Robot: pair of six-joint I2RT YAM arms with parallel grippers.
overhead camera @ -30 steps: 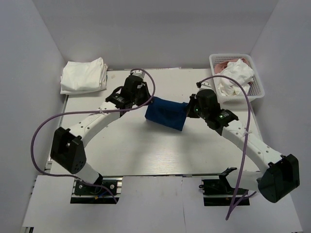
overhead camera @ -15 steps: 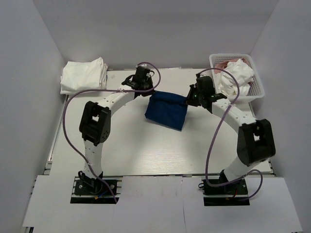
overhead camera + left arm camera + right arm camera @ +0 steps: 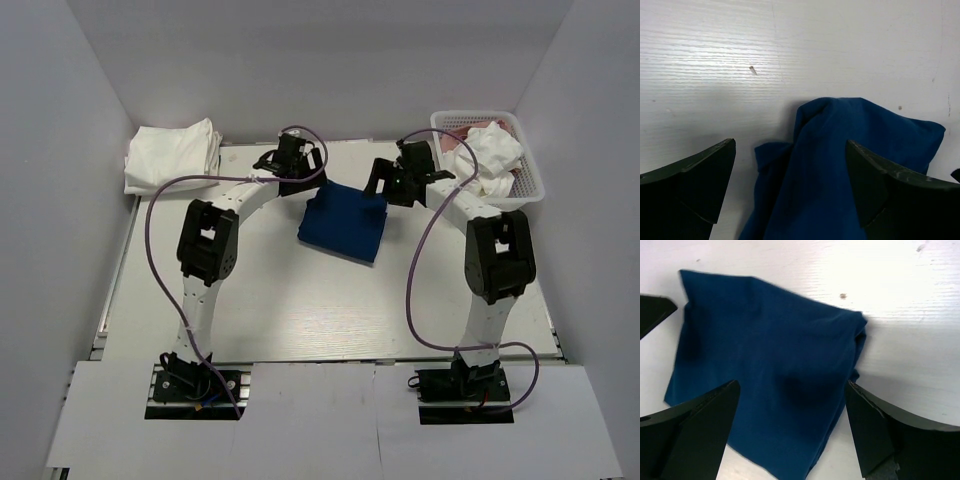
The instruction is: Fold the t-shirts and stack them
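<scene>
The navy t-shirt (image 3: pixel 343 222) lies folded into a compact, nearly square packet on the far middle of the table (image 3: pixel 250 300). It is slightly longer from left to right, and that axis leans a little from far left to near right, so the near edge slants down towards the right. The left end effector (image 3: pixel 300 175) hangs over the packet's far left corner. In the left wrist view its fingers (image 3: pixel 695 180) are spread wide, released, with the cloth rumpled into a small peak between them. The right end effector (image 3: pixel 385 185) sits at the far right corner. It is likewise released, its fingers (image 3: pixel 880 430) standing well apart above the smooth blue cloth with nothing gripped. A stack of folded white t-shirts (image 3: pixel 172 155) rests at the far left corner of the table. At the far right, a basket (image 3: pixel 535 190) holds a crumpled white t-shirt (image 3: pixel 490 150) lying over a pink t-shirt (image 3: pixel 462 132).
</scene>
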